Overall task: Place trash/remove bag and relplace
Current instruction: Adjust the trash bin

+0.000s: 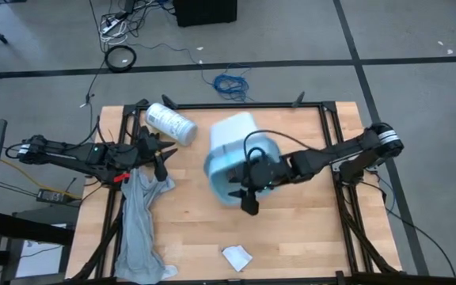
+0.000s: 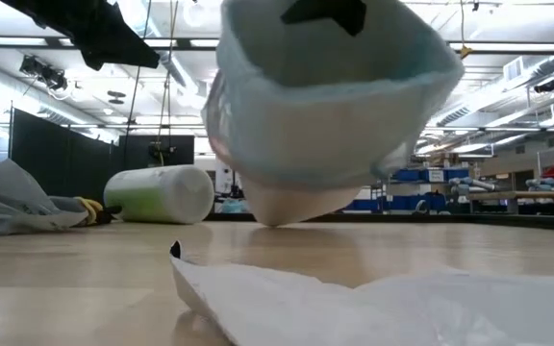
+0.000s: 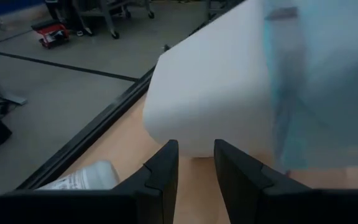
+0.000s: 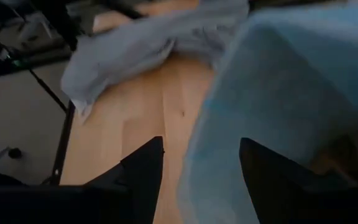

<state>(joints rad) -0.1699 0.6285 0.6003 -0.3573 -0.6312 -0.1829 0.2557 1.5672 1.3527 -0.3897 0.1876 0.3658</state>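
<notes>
High view shows the white plastic bin (image 1: 236, 134) tipped at 12 o'clock of table centre, its thin light-blue liner bag (image 1: 226, 176) over the mouth. The right gripper (image 1: 248, 195) straddles the bag's rim, fingers parted, nothing pinched, likely for peeling. The left gripper (image 1: 158, 155), slightly parted and empty, waits at 9 o'clock above the limp grey liner (image 1: 141, 222). 1 crumpled white paper (image 1: 237, 256) lies at 6 o'clock.
</notes>
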